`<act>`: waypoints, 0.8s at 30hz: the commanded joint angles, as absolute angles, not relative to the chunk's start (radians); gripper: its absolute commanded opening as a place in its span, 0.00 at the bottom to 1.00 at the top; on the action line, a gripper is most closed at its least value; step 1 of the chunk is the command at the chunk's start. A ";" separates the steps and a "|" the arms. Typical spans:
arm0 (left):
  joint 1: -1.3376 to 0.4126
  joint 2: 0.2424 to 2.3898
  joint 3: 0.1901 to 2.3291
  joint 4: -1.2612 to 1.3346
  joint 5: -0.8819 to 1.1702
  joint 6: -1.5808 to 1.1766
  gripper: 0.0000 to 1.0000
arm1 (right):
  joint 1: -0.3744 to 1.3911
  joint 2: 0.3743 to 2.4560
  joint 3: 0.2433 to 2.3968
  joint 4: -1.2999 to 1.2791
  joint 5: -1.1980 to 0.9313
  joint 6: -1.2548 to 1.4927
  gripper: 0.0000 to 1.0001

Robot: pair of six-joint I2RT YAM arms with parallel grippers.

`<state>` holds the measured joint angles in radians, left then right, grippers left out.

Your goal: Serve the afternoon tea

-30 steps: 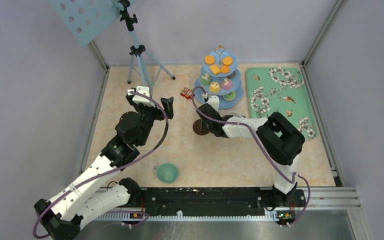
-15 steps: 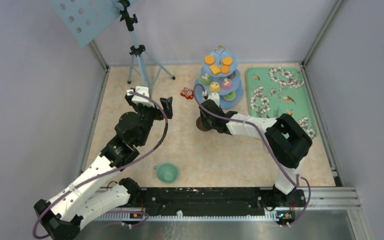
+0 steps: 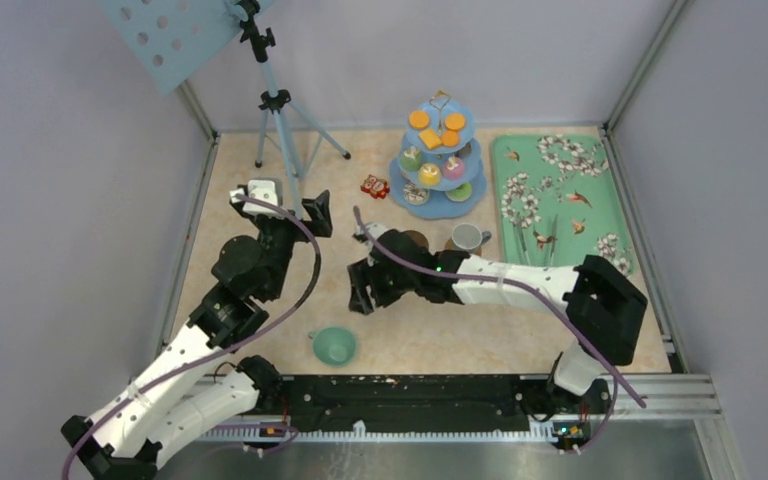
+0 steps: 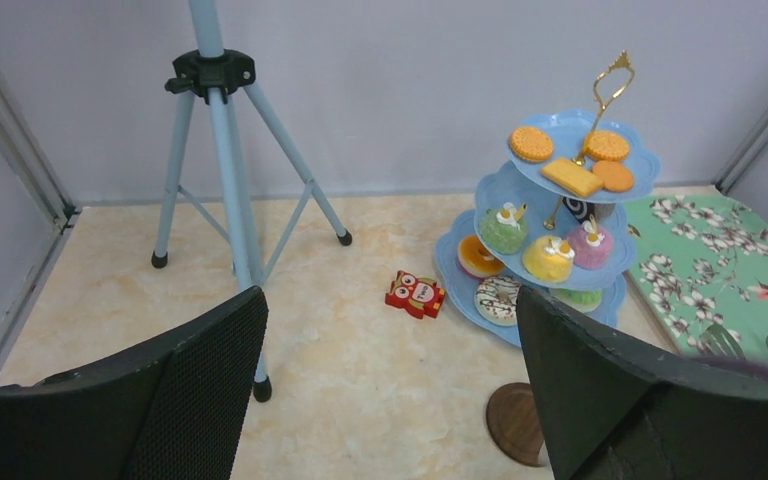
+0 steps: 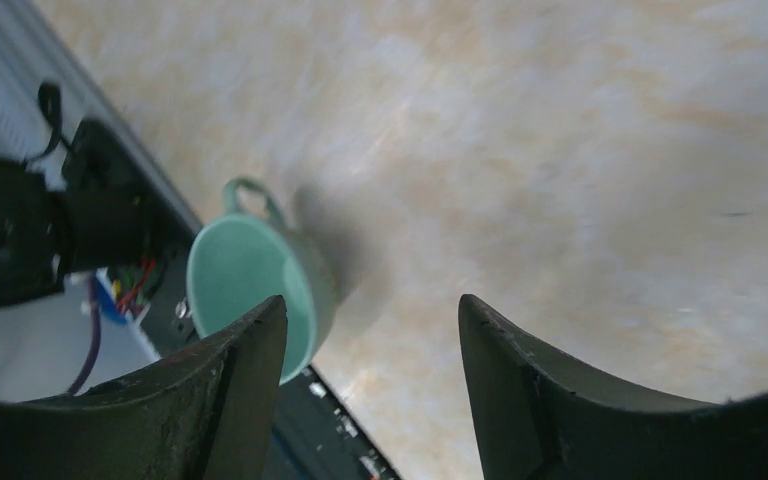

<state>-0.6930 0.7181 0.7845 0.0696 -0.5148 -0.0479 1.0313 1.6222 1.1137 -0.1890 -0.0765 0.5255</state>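
The light-blue three-tier stand (image 3: 438,160) at the back holds orange biscuits, cupcakes and donuts; it also shows in the left wrist view (image 4: 560,215). The teal cup (image 3: 333,346) stands near the front edge. My right gripper (image 3: 358,292) is open just behind and above it; in the right wrist view the cup (image 5: 250,285) lies by the left finger of the open gripper (image 5: 370,335). The grey-white cup (image 3: 467,237) stands on a brown coaster (image 3: 453,245). A second coaster (image 3: 416,240) lies beside it. My left gripper (image 3: 305,210) is open and empty, raised.
The green floral tray (image 3: 560,185) lies at the back right with two metal forks (image 3: 545,240) on it. A red owl toy (image 3: 373,186) lies left of the stand. A blue tripod (image 3: 280,110) stands at the back left. The black rail (image 3: 410,395) runs along the near edge.
My right arm has swung from beside the stand to the left and nearer, ending just behind the teal cup. The grey-white cup has come into view. My left gripper has shifted slightly left.
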 commanded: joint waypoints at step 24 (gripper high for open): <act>-0.685 0.612 0.748 0.167 -0.585 -0.018 0.99 | 1.213 1.823 1.376 -0.456 0.133 0.550 0.00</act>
